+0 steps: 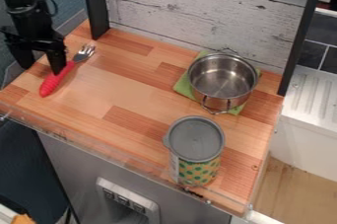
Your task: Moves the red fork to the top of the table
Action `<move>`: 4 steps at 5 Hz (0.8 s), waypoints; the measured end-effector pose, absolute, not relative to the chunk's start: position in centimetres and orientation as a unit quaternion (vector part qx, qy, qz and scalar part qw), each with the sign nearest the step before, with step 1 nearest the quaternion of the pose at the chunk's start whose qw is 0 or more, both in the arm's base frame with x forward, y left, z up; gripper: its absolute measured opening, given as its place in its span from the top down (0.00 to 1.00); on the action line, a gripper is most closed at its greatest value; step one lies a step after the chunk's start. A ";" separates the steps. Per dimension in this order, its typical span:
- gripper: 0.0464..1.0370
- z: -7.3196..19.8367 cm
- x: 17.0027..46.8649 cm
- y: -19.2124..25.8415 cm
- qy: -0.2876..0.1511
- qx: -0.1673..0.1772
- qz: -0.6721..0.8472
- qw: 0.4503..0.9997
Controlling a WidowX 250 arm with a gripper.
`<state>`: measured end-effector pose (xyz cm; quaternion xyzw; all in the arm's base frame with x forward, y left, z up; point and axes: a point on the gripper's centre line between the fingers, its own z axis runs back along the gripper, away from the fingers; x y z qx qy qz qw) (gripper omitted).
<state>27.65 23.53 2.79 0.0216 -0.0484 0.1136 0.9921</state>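
Observation:
The black gripper (42,66) hangs at the left edge of the wooden table, its two fingers spread apart. A red-handled fork (55,80) lies slanted on the table's left part, its metal tines toward the back and its red handle end toward the front left. The gripper's right fingertip is over or beside the upper part of the red handle; whether it touches cannot be told. The table (125,94) has a light wood-block top.
A steel pot (222,81) stands on a green cloth (182,88) at the back right. A grey-lidded can (196,141) stands near the front right edge. A whitewashed plank wall (197,13) and dark posts (96,6) bound the back.

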 end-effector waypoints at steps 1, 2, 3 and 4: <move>0.04 2.1 27.7 24.1 -0.041 0.027 0.114 0.992; 0.04 2.0 27.8 24.1 -0.046 0.028 0.114 0.992; 0.04 2.5 28.0 23.2 -0.054 0.035 0.109 0.992; 0.04 4.0 27.8 23.0 -0.075 0.038 0.117 0.990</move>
